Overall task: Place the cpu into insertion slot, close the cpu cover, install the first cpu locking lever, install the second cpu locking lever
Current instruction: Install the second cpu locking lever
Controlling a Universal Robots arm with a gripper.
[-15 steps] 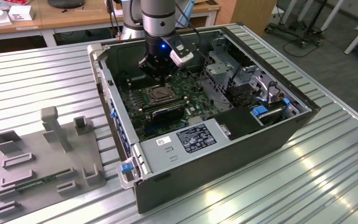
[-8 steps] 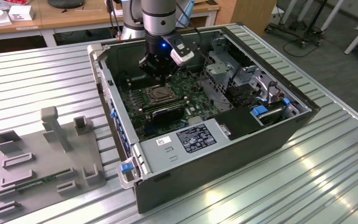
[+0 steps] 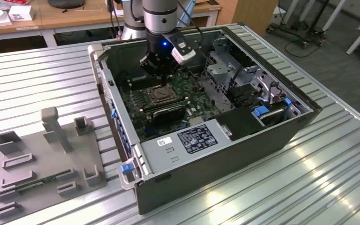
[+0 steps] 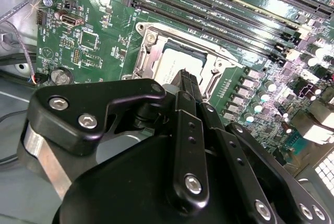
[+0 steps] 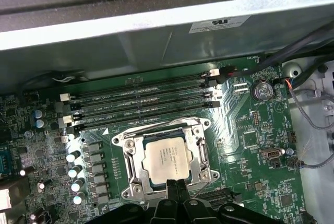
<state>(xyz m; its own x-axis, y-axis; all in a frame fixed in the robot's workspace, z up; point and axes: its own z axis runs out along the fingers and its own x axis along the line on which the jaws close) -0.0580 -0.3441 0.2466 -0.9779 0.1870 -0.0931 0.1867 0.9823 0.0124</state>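
Motherboard [image 5: 250,145] lies flat inside an open computer case [image 3: 230,154] that rests on a ribbed metal table [image 3: 36,79]. In the exterior view the arm reaches down into the case, with the gripper [image 3: 161,75] hovering just above the insertion slot [image 3: 161,95] near the board's middle. In the first wrist view the cpu [image 5: 167,157] sits flat in the insertion slot [image 5: 130,169], its pale silvery top showing through the cut-out of the cpu cover [image 5: 197,153], which lies down around the chip. The gripper [image 5: 178,186] has its two black fingertips pressed together with no gap, holding nothing, at the socket's edge just beside the cpu. The second wrist view shows the same: the closed fingertips [image 4: 189,80] hang over the cpu [image 4: 169,70] inside the silvery frame of the cover [image 4: 156,33]. Long black memory slots [image 5: 141,98] run beside the socket, between it and the case wall. On the exterior view's left, close beside the case, a grey fixture tray [image 3: 36,183] with upright blocks rests on the table
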